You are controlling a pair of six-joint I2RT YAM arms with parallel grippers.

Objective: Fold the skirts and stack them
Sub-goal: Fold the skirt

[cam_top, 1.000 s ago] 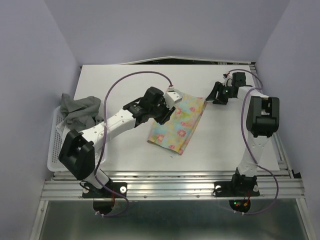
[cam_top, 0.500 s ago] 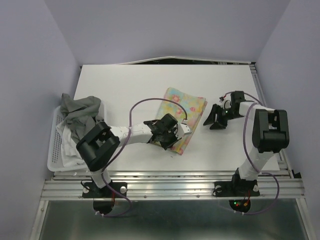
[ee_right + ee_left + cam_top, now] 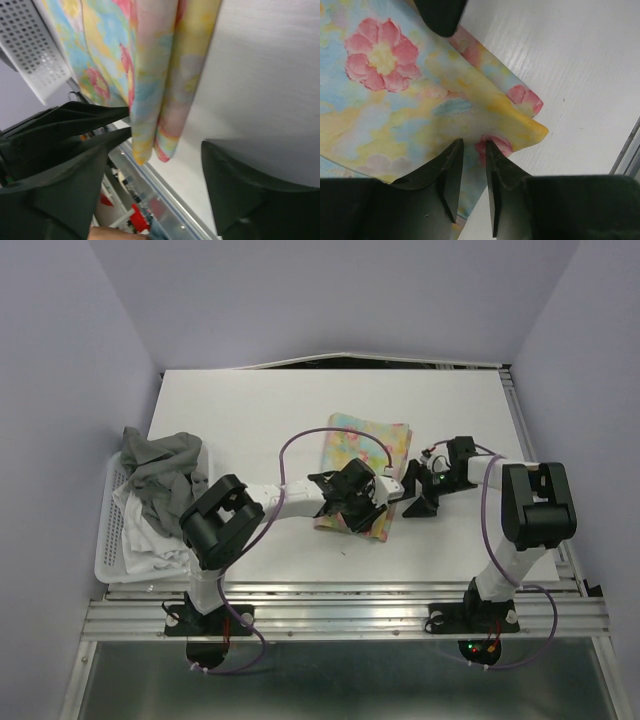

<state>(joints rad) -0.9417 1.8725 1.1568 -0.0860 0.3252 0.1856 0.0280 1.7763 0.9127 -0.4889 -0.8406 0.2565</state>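
Lying folded near the middle of the flat white table (image 3: 230, 410) was one small pastel yellow, pink and blue floral skirt of thin cloth (image 3: 365, 455), with several layers showing along its right edge in the right wrist view. Changes within the last second: the left gripper (image 3: 368, 505) came down from above the skirt's middle, by way of the near edge, to the near right corner. The right gripper (image 3: 415, 497) came in from the far right of the table to just beside that same corner and spread wider. The left gripper's jaws stood narrowly apart, fingertips (image 3: 454, 155) down on the cloth, no fold visibly caught between them. The right gripper gaped wide and held nothing. Judged meaning: the first skirt was folded at least once, both tools were placed to tidy or fold that corner again, and stacking was not begun. Also present: a large grey pleated skirt (image 3: 160, 462) heaped over a plain white skirt (image 3: 140, 532) in a white slatted plastic basket (image 3: 102, 565) at the table's left edge, both unfolded. Obstacles: the two grippers crowded one corner, near enough to foul each other, and the left arm's purple cable (image 3: 320, 431) looped above the floral skirt.
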